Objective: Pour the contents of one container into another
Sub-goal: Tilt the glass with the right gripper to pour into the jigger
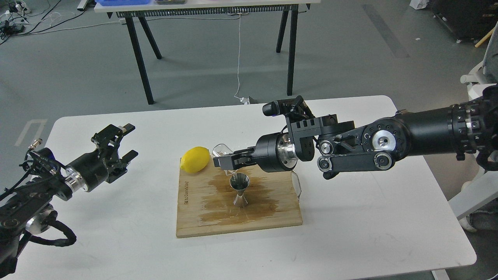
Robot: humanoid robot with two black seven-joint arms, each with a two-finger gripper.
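Glass cup (222,152), tilted over the jigger (240,190), sits gripped in right end effector (227,160); left end effector (125,142) gapes.

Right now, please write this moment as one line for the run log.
phase: pouring | right gripper: shut on glass cup, tilted above jigger | jigger: upright on wet board | left gripper: open, empty

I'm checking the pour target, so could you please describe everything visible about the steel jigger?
The jigger is shiny steel, hourglass-shaped, its wider cone on top with the mouth open upward. It stands upright on a wet, darkened patch of the wooden board, right of the lemon. Nothing grips it; the tilted glass cup in the right gripper hangs just above it.
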